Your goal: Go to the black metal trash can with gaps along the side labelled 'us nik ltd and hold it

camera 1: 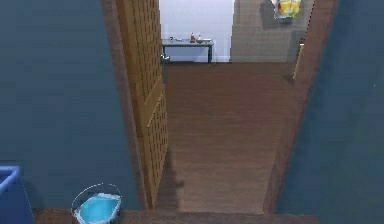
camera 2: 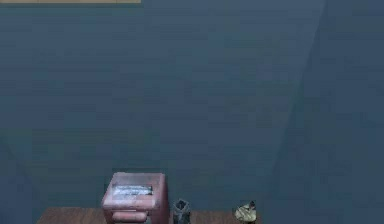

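Forward view: we are facing an open doorway cut in a dark teal wall (camera 1: 55, 90), which is taking up the forward view's left, with more of it running down the right edge. A brown plank floor (camera 1: 225, 130) is stretching away through the opening to a white far wall (camera 1: 195, 18). A wooden door (camera 1: 140, 90) is standing swung open on the doorway's left side. A dark low table (camera 1: 188, 45) is sitting against the white wall. A pale bucket (camera 1: 97, 207) with blue inside is resting on the floor at the bottom left, near the door's foot, and a blue object (camera 1: 8, 190) is poking in at the left edge beside it. A yellow-green item (camera 1: 287, 10) is hanging high at the upper right.

Arm side view: we are looking at a flat teal wall (camera 2: 200, 100). Along the bottom edge a brown wooden surface (camera 2: 70, 215) is carrying a pinkish-red box (camera 2: 133, 195). A small dark container (camera 2: 181, 210) is standing just right of the box; we cannot tell whether it is the task's can. Farther right a small dark-and-pale object (camera 2: 245, 210) is lying on the same surface.

Gripper: we cannot tell its state.
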